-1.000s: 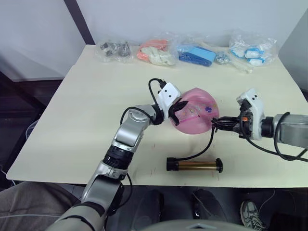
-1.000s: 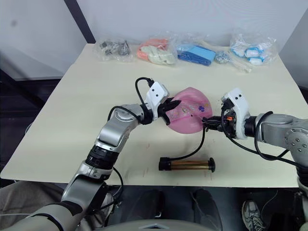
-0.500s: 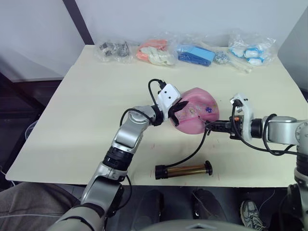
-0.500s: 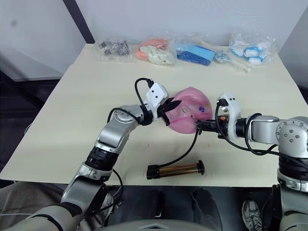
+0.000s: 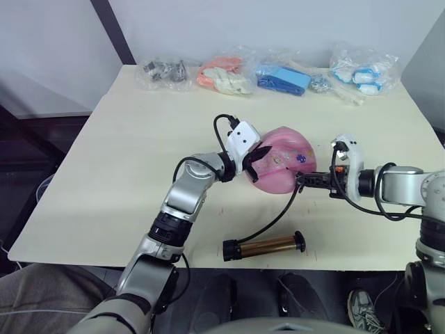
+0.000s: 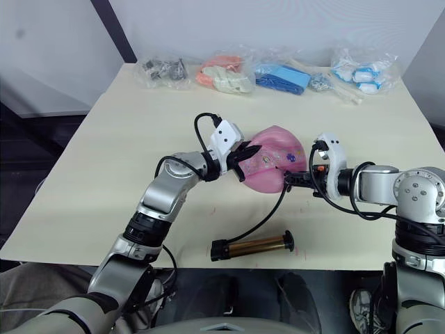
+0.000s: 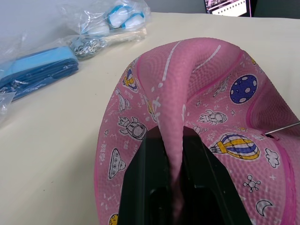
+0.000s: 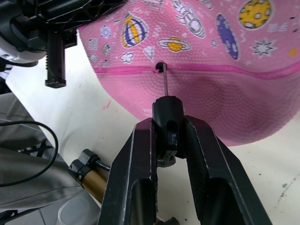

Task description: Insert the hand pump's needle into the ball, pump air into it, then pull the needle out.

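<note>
From my seat I can see the left end effector (image 7: 176,187) clenched on a fold of the half-flat pink ball (image 5: 281,167), pinching the rubber between both fingers near the middle of the bench (image 5: 125,160). The right end effector (image 8: 168,140) is clamped on the black fitting, and the needle (image 8: 163,79) has its tip right at the ball's valve hole on the pink seam line. The hand pump (image 5: 263,245) lies flat near the front edge of the bench, with its hose (image 5: 274,219) curving up to the fitting. Bagged items (image 5: 285,76) sit along the far edge.
</note>
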`<state>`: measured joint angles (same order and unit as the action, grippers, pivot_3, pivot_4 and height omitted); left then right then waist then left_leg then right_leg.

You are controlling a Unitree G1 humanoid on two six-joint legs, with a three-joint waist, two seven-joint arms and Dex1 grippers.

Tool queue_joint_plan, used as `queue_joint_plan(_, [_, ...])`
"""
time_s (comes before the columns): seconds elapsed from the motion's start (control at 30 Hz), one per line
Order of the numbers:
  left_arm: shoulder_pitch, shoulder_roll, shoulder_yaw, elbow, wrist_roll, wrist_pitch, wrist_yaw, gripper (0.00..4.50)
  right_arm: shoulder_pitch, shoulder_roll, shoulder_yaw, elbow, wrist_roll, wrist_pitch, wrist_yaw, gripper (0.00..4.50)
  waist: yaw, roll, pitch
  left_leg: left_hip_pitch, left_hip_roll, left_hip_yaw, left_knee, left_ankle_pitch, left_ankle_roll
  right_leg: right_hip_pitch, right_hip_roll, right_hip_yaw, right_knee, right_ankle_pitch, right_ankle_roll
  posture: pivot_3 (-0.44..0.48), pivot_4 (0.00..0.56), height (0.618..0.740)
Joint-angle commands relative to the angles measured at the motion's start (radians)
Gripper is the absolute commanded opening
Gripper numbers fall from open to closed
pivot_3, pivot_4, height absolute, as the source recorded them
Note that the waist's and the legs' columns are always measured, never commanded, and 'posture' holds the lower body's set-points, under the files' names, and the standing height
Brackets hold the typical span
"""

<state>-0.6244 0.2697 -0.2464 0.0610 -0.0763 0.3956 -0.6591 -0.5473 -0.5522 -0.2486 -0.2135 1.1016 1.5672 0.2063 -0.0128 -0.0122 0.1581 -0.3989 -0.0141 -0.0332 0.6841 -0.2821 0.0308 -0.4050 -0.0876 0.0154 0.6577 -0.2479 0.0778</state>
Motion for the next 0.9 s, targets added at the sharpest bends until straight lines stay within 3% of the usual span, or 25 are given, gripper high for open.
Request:
queue_joint_plan(0.03, [0.004, 0.002, 0.002, -0.017, 0.004, -0.014, -0.001, 0.04, -0.010, 0.006, -0.018, -0.023, -0.006, 0.006, 0.010, 0.32, 0.000, 0.000, 0.000, 0.000, 0.000, 0.000, 0.000, 0.000, 0.000, 0.000, 0.000, 0.000, 0.000, 0.000, 0.000, 0.000, 0.150, 0.736])
queue_joint_plan(0.9, [0.017, 0.008, -0.011, -0.029, 0.002, -0.009, -0.018, 0.04, 0.008, 0.023, -0.005, -0.048, -0.065, 0.029, 0.065, 0.32, -0.001, 0.000, 0.000, 0.000, 0.000, 0.000, 0.000, 0.000, 0.000, 0.000, 0.000, 0.000, 0.000, 0.000, 0.000, 0.000, 0.150, 0.736])
